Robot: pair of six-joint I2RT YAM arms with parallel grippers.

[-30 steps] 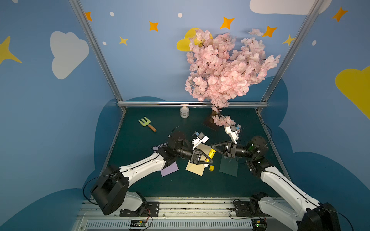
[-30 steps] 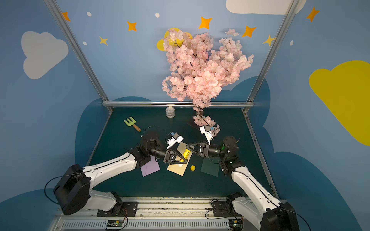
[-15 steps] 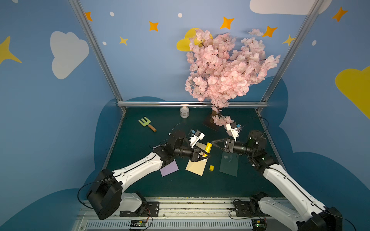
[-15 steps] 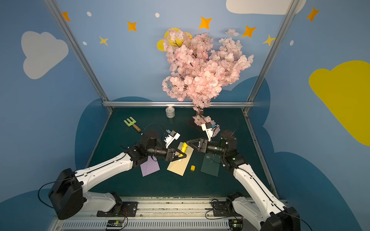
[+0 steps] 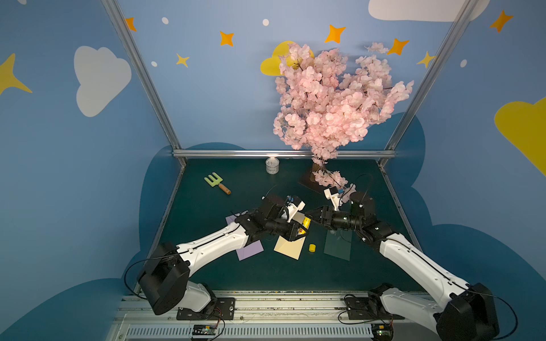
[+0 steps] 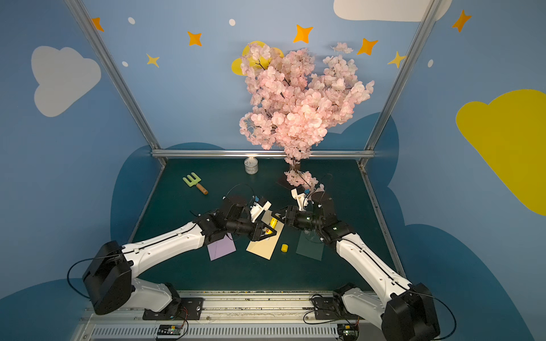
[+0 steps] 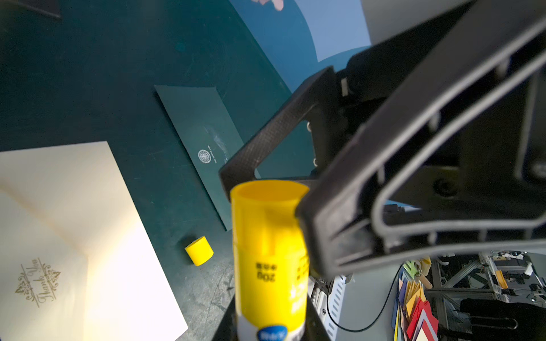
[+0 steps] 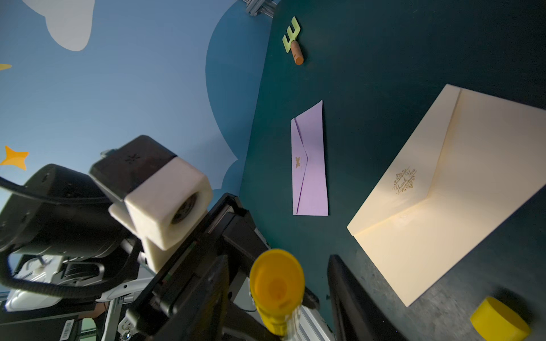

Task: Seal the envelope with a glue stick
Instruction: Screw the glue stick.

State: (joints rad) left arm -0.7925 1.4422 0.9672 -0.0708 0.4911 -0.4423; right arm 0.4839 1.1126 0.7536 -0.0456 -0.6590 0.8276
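Note:
My left gripper [image 5: 302,228] [image 6: 270,228] [image 7: 270,324] is shut on the yellow glue stick [image 5: 305,223] [image 6: 273,223] [image 7: 267,251], which is uncapped and held just above the cream envelope [image 5: 291,248] [image 6: 261,246] [image 7: 74,221] [image 8: 443,206]. The right gripper [image 5: 310,215] [image 6: 277,215] [image 8: 276,283] faces it, open. Its fingers [image 8: 348,295] stand on either side of the glue stick's free end [image 8: 276,280], with a gap on each side. The yellow cap [image 5: 312,247] [image 6: 284,248] [image 7: 199,250] [image 8: 499,321] lies on the mat beside the cream envelope.
A purple envelope [image 5: 249,251] [image 8: 310,165] lies left of the cream one and a dark green envelope [image 5: 336,245] [image 7: 204,133] right of it. At the back are a green toy fork [image 5: 217,183], a tin can [image 5: 272,165] and a pink blossom tree [image 5: 334,103].
Both grippers have moved slightly back over the cream envelope. The right gripper, shut a second ago, has opened and now brackets the glue stick's end. The cap has not moved.

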